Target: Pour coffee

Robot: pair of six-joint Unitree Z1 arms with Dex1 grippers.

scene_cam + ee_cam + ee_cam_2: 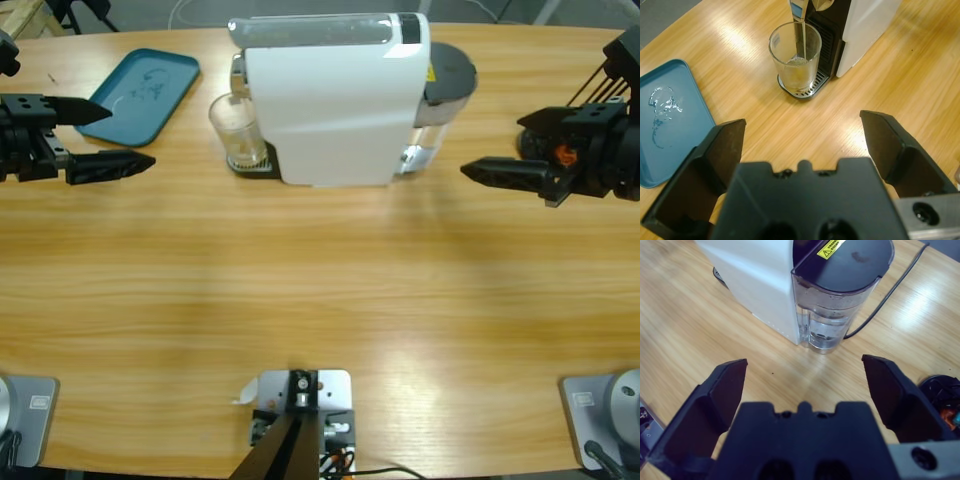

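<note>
A clear glass tumbler (238,130) (795,55) stands on the drip grate (812,87) of a white coffee machine (335,100) (865,25) (755,275). A thin stream falls from the spout into a shallow layer of clear water at the glass bottom. My left gripper (125,135) (802,120) hovers open to the left of the glass, well apart from it, holding nothing. My right gripper (495,148) (805,361) is open and holds nothing, right of the machine, facing its water tank (832,305) (445,85).
A teal tray (140,95) (665,120) with a few water drops lies at the back left, beside the left gripper. A black cable (890,290) runs from behind the tank. Bare wooden table (320,300) stretches in front of the machine.
</note>
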